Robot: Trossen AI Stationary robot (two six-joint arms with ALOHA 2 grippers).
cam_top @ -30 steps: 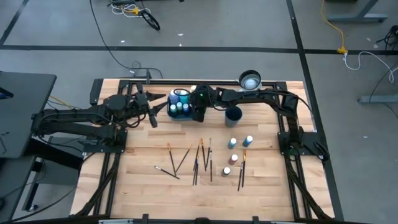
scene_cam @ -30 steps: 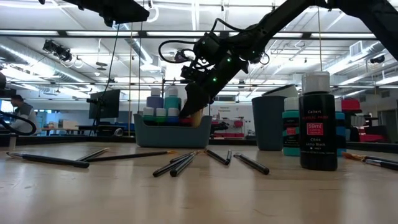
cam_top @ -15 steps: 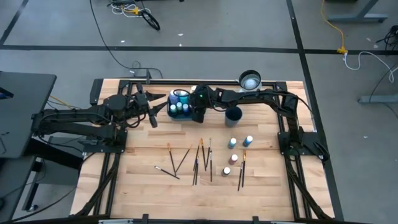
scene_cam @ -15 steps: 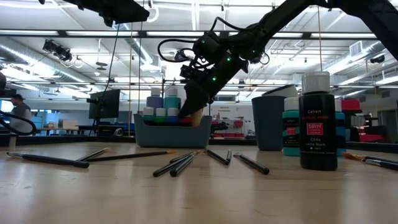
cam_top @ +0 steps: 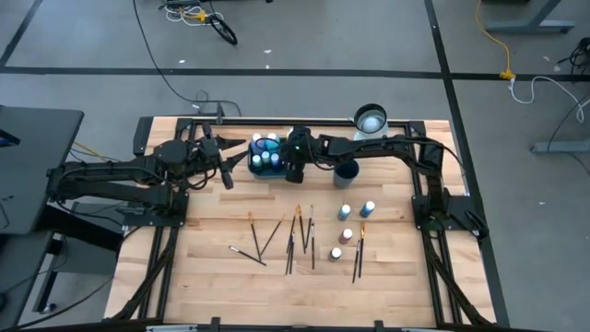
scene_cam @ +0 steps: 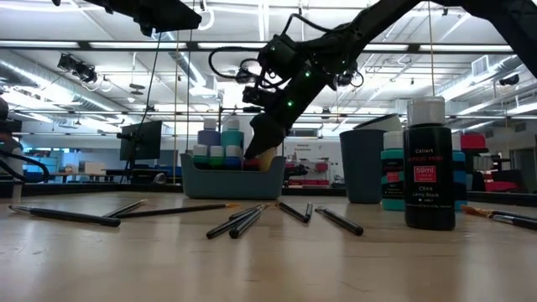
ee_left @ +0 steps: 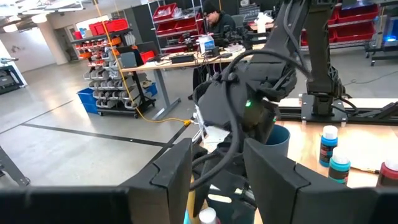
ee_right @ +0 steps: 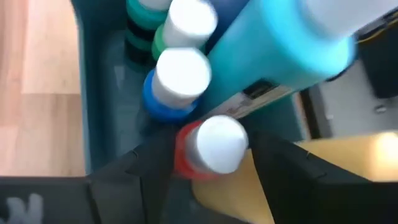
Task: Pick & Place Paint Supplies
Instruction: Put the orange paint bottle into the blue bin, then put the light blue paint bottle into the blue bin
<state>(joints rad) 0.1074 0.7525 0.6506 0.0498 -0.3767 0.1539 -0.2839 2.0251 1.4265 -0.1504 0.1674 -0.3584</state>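
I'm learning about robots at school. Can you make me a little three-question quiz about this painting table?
1. True or false: the right hand is over the teal tray.
2. The bottle between the right hand's fingers has a: A) white cap B) black cap C) green cap
3. Fill in: the brushes lie on the ____.

Key: 1 true; 2 A; 3 table.

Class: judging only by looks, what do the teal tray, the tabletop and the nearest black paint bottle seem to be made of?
Teal tray: probably moulded plastic, matte, with smooth uniform walls and rounded corners.
Tabletop: wood, pale planks with visible grain and seams.
Black paint bottle: likely glossy plastic, with highlights on its body, a printed label and a white cap.
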